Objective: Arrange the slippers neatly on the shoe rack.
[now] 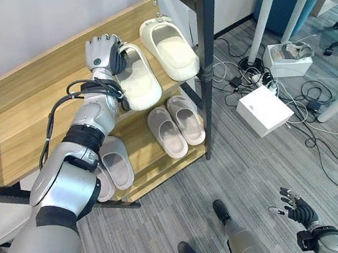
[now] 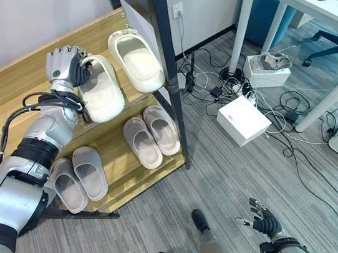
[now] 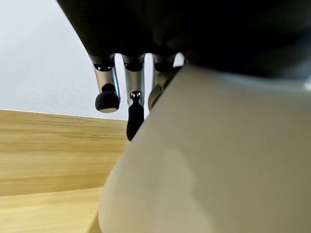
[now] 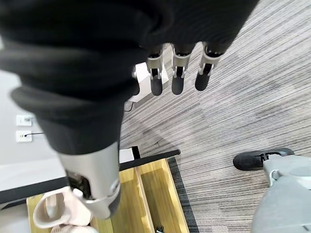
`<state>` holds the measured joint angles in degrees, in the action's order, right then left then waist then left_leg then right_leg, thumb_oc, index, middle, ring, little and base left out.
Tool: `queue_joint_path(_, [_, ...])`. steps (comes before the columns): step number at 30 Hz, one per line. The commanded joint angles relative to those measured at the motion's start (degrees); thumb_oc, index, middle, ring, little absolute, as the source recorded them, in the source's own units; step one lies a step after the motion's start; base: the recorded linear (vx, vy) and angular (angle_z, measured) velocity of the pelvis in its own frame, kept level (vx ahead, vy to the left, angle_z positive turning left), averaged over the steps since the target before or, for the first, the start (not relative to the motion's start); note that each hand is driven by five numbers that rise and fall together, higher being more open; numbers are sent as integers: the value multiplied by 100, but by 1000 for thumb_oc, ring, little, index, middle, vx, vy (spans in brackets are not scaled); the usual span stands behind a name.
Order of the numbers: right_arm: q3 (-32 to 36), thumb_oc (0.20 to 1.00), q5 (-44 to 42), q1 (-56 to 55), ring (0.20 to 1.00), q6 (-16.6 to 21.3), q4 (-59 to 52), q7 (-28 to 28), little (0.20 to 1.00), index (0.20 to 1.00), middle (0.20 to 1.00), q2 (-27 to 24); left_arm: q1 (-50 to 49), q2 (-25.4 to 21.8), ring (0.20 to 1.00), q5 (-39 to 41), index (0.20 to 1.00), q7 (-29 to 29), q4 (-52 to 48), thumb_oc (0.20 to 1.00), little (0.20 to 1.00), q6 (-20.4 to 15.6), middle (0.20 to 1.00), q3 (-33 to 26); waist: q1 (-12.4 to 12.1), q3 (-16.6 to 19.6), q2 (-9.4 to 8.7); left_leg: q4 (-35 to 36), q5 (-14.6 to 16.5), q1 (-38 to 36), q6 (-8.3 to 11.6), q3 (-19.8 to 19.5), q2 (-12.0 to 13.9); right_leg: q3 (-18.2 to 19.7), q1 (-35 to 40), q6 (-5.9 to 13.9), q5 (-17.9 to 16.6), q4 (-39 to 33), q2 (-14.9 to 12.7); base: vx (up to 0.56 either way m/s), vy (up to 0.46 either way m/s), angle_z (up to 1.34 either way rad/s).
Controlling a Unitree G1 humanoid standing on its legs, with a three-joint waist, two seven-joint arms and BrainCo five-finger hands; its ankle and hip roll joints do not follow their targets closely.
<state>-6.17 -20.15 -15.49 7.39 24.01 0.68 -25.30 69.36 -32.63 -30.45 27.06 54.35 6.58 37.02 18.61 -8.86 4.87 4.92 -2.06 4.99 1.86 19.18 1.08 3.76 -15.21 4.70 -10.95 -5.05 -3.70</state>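
On the top shelf of the wooden shoe rack [image 1: 22, 115], the left hand [image 1: 103, 52] curls its fingers round the far end of a cream rubber slipper [image 1: 139, 80], whose mate [image 1: 170, 47] lies just beside it. Two darker pairs sit on the rack's lower shelf. Well apart from the rack, the right hand [image 1: 299, 210] hangs over the grey floor, fingers fully spread.

The left hand [image 1: 103, 52] hides the cream slipper's [image 1: 139, 80] far end.

Cream slippers [image 1: 173, 47] on shoe rack [image 1: 21, 103] top shelf, soles down.

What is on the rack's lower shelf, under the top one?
On the lower shelf lie a beige pair and a grey pair. The top shelf and the left arm cover the rest behind them.
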Motion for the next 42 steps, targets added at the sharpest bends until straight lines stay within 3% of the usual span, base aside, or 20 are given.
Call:
queue_joint_path(1, [187, 1000, -182, 6, 1000, 328, -362, 73, 1000, 1000, 1000, -374, 449, -146, 200, -201, 200, 137, 494, 200, 200, 122, 200, -154, 158, -233, -144, 8, 146, -276, 300, -503, 249, -208, 468, 385, 545, 5, 80, 31, -30, -25])
queue_joint_path(8, [111, 1000, -215, -13, 1000, 395, -389, 117, 1000, 1000, 1000, -278, 400, -196, 200, -147, 200, 247, 823, 200, 200, 231, 200, -260, 214, -245, -228, 8, 141, -251, 326, -403, 294, -165, 398, 394, 514, 5, 123, 12, -10, -4])
queue_joint_path(9, [91, 1000, -226, 2, 1000, 403, -354, 122, 1000, 1000, 1000, -268, 437, -207, 426, -150, 426, 223, 851, 426, 426, 239, 426, -225, 211, -243, -241, 8, 142, -253, 323, -387, 299, -152, 395, 401, 509, 5, 137, 26, -22, -6])
queue_joint_path(10, [73, 1000, -235, 9, 1000, 400, -300, 127, 1000, 1000, 1000, -244, 484, -180, 1000, -162, 1000, 208, 825, 1000, 1000, 229, 1000, -200, 195, -237, -252, 8, 148, -263, 326, -389, 302, -168, 407, 404, 512, 5, 144, 35, -25, -8])
queue_joint_path(17, [59, 1000, -249, -98, 1000, 344, -271, 26, 1000, 1000, 1000, -262, 548, 224, 1000, -91, 1000, 4, 522, 1000, 1000, 82, 1000, -148, 107, -206, -221, 8, 159, -339, 326, -582, 302, -370, 587, 351, 618, 5, 112, 13, -5, 2])
queue_joint_path(38, [-72, 1000, 30, -310, 1000, 100, -113, -340, 1000, 1000, 1000, -160, -717, 61, 1000, -378, 1000, -76, -2258, 1000, 1000, -152, 1000, -1186, -430, 1, -242, 8, 123, -463, 321, -1155, 217, -966, 1102, 275, 774, 5, 10, -11, -5, 18])
queue_joint_path(42, [17, 1000, 130, -457, 1000, 24, -79, -393, 1000, 1000, 1000, -75, -1480, 241, 1000, 736, 1000, -137, -3184, 1000, 1000, -666, 1000, -1841, -537, 74, -266, 8, 92, -475, 314, -1236, 189, -1066, 1180, 269, 766, 5, -21, -11, -3, 4])
